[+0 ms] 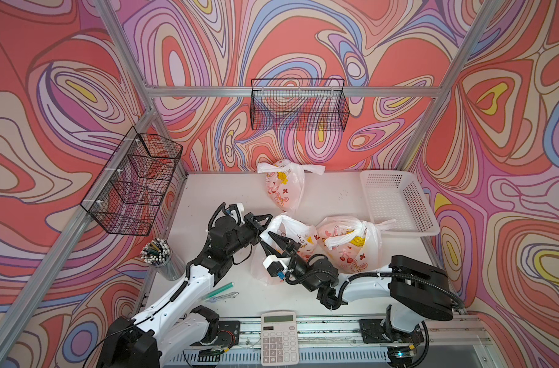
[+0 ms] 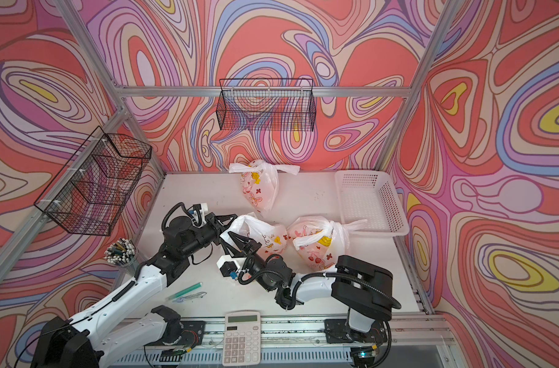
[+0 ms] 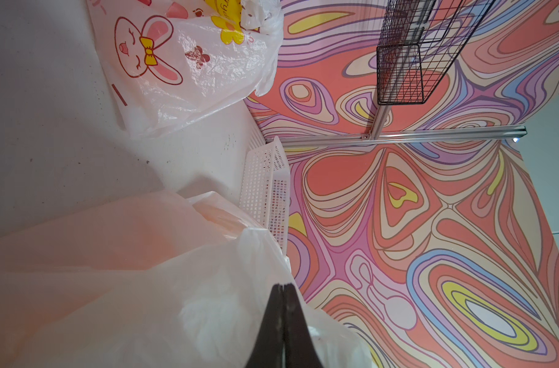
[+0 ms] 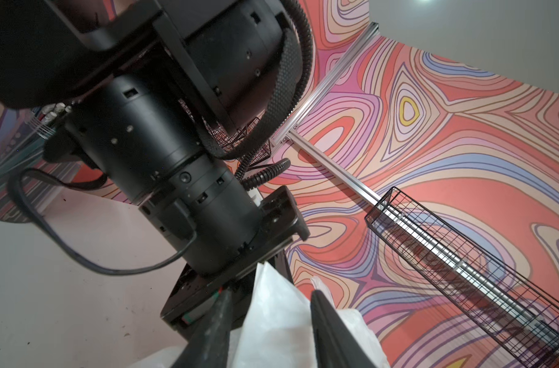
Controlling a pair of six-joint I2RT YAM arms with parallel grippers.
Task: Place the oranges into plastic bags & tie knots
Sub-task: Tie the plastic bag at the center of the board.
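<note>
The left gripper (image 1: 266, 224) is clamped shut on a handle of the thin translucent white rabbit-printed plastic bag (image 1: 291, 228) lying centrally on the white desk (image 1: 214, 191), apparently tensioning it while the right gripper (image 1: 265, 238), jaws apart, straddles another handle for knotting.

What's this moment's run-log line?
left gripper: shut on unknotted translucent printed plastic bag | right gripper: open around its handle | rear bag, basket-side bag: knotted
</note>
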